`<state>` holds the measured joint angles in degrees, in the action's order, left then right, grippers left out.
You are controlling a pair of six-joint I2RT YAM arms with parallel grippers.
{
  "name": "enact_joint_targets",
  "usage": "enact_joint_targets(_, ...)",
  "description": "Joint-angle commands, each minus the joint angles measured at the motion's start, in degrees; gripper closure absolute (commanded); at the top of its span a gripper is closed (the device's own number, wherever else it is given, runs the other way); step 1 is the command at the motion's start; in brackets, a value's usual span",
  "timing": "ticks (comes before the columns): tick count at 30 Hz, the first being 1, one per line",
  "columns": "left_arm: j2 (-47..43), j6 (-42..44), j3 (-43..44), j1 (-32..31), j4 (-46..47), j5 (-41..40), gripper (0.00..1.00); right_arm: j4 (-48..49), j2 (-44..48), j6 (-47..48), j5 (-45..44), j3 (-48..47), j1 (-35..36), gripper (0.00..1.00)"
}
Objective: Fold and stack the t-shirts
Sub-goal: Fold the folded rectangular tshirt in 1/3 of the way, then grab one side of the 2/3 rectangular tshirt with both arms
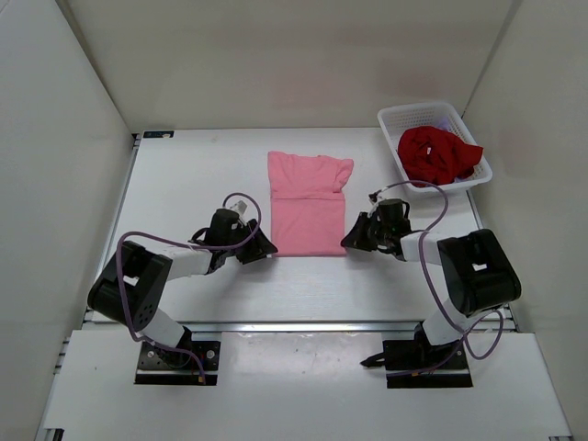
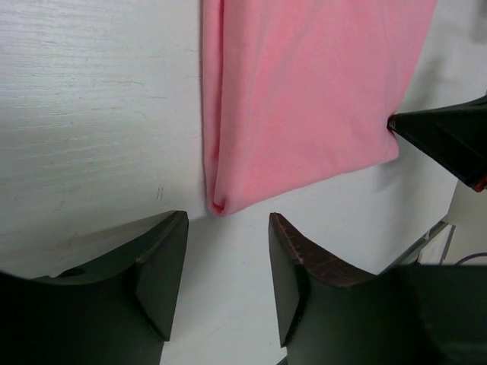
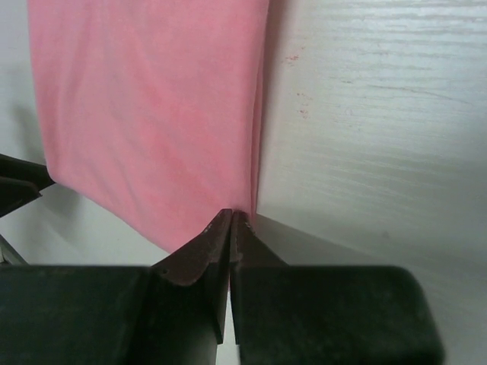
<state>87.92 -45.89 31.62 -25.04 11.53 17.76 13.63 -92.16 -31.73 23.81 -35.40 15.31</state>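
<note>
Top external view: the pink shirt [image 1: 308, 204] lies folded lengthwise at frame centre, and the red shirt [image 1: 436, 154] sits in the basket [image 1: 418, 107] at upper right. The left gripper [image 2: 228, 224] is apart, just short of the pink shirt's lower-left corner. The right gripper [image 3: 230, 217] is pressed together at the lower-right corner; I cannot tell whether it has caught cloth. A one-sided lift would likely skew the fold.

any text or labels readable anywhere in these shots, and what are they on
No readable text in any view.
Small dark tag at the far left corner of the white table: too small to read.
Pink folded fabric t-shirt, dark red crumpled t-shirt, white mesh plastic basket: no print or label showing.
</note>
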Motion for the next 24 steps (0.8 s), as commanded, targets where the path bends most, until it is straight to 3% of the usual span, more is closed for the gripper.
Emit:
enact_joint_targets(1,0.58,1.15,-0.50,-0.54,0.42,-1.85,0.45,1.67,3.56,0.34,-0.34,1.12,-0.55,0.96)
enact_joint_targets(3,0.94,0.72,-0.24,-0.63,1.21,-2.11,0.51,0.61,6.37,0.61,-1.22,1.56,-0.37,0.88)
enact_joint_targets(5,1.55,1.06,-0.24,-0.80,1.04,-2.12,0.54,0.00,8.31,0.70,-1.84,3.31,-0.72,0.73)
enact_joint_targets(6,1.55,1.15,0.11,-1.06,0.78,-2.81,0.54,-0.09,9.44,0.70,-2.01,3.84,-0.98,0.70)
enact_joint_targets(7,2.08,1.24,0.11,-1.50,0.78,-3.25,0.54,-0.53,9.37,0.70,-1.23,4.71,-1.07,0.59)
enact_joint_targets(8,2.43,1.07,0.37,-1.77,0.95,-3.78,0.54,-0.36,9.11,0.53,-1.05,5.07,-0.55,0.55)
enact_joint_targets(12,3.57,0.71,0.37,-2.21,2.09,-3.44,0.57,0.17,7.09,0.53,0.88,7.09,0.50,0.54)
enact_joint_targets(17,3.75,0.45,0.29,-2.30,2.01,-3.78,0.72,2.63,4.02,-0.79,3.78,7.36,-0.28,0.67)
enact_joint_targets(24,3.22,1.06,0.90,-1.77,1.57,-3.87,0.88,5.09,2.51,-2.37,9.14,7.01,-1.51,0.95)
